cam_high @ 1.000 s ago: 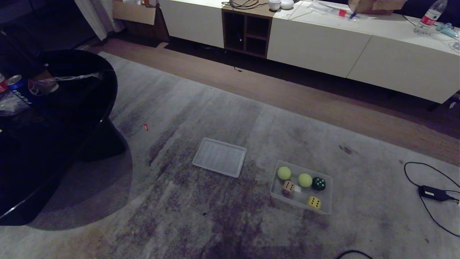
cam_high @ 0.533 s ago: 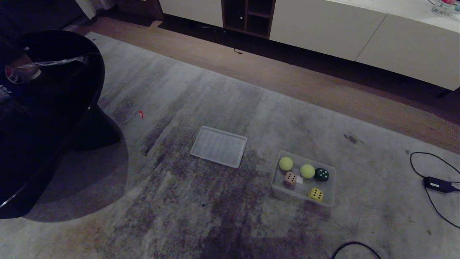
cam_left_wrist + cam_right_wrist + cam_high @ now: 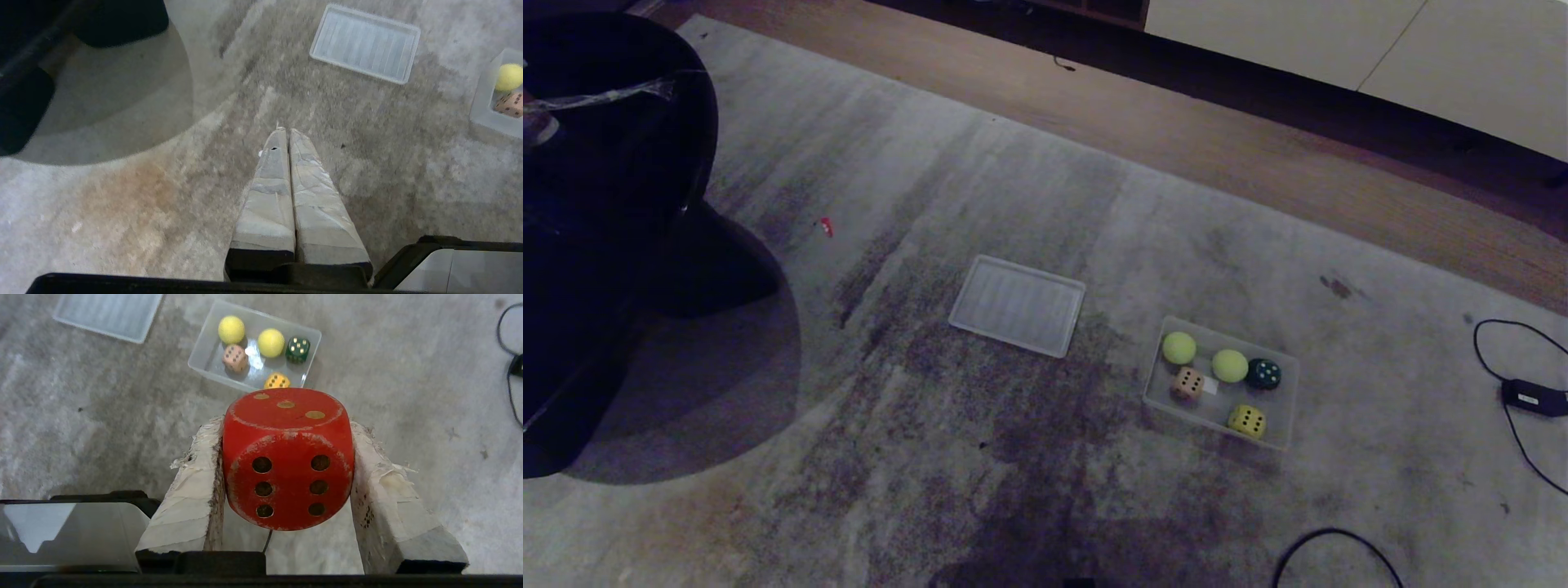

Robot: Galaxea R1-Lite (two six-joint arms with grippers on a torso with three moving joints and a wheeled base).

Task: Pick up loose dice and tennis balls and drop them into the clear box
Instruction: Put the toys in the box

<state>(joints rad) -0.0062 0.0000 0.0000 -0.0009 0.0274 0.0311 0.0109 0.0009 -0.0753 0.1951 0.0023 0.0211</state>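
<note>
Right now the right gripper pinches the red die btwn its taped fingers, up off the rug. Clear box lies ahead of it, w/ two tennis balls and three dice inside. Box's long axis runs crosswise to the fingers. Left gripper, pressed together, hangs nearer the lid; right arm is prob nearer the box.

Ahead of and below the right gripper, which carries a red wooden die, bare grey carpet leads unobstructed to the clear plastic box. Its near corner beside the yellow die is free; the flat ribbed translucent lid lies clear, aside.
</note>
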